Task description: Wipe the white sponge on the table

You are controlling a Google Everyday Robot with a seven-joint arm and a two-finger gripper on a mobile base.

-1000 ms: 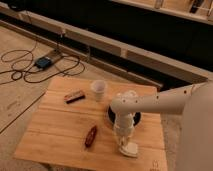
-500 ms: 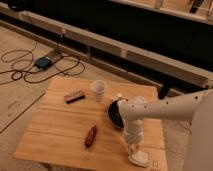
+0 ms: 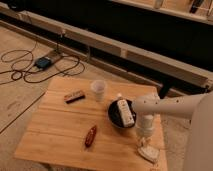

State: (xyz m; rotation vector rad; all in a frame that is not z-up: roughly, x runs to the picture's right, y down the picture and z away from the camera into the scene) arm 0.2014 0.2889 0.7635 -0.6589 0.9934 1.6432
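- A square wooden table (image 3: 55, 130) of light planks stands on a pale floor, with a long dark wall behind it.
- Nearest, at the front right corner of the table, lies the white sponge (image 3: 149, 154), close to the edge.
- The gripper (image 3: 145, 143) comes straight down on the sponge. Its pincer is closed narrow and seems to pinch the top of the sponge, pressing it to the wood.
- I judge the sponge to be light and soft. It will squash under pressure and can bend or slip out in a sideways stroke, so a hold across its short sides, low and near the middle, looks safest.
- A little further left lies a small reddish-brown thing (image 3: 90, 136).
- Behind the gripper is a black bowl (image 3: 113, 119), and a white bottle (image 3: 124, 112) lies in it.
- Further back stand a pale cup (image 3: 99, 90) and a dark flat bar (image 3: 74, 96).
- Farthest, cables (image 3: 22, 70) lie on the floor.
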